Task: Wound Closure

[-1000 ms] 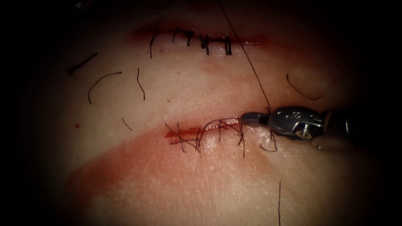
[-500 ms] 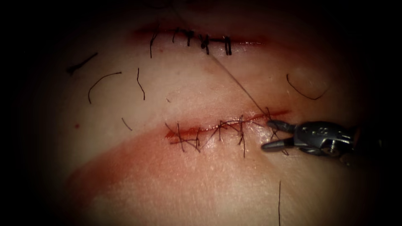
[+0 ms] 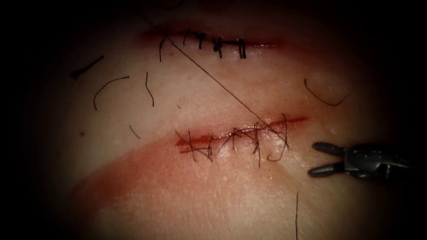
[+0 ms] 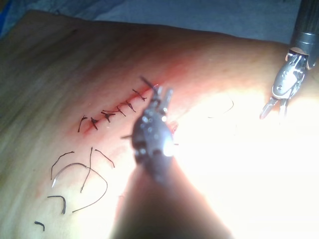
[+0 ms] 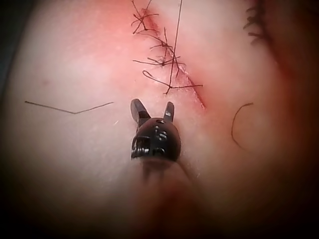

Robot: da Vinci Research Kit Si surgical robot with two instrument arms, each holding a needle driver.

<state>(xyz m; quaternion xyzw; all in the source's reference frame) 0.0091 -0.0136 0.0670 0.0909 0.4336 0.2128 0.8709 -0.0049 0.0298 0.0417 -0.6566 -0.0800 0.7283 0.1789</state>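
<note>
Right tool (image 3: 314, 158) sits toward the tissue's (image 3: 222, 195) right edge, just off the right end of the cut (image 3: 195, 141), and has backed away from the stitch line. Its jaws are spread and hold nothing. The thread (image 3: 213, 80) runs taut from the last stitch at the cut's right end, up and left toward the tissue's far edge, crossing the older stitched cut (image 3: 213, 42). A slack loop (image 3: 278, 153) lies just below that last stitch. Left tool (image 4: 163, 92) is over the older cut; you can't tell whether it grips the thread, though the tension suggests it does. Can't place the needle. A short red stretch of the cut past the last stitch is unstitched. Judgement: you're drawing the thread up on the last stitch. The next move calls for steady pull along the strand and an eye on the loop so it doesn't snag. Cut ends (image 3: 109, 86) lie well left.
</note>
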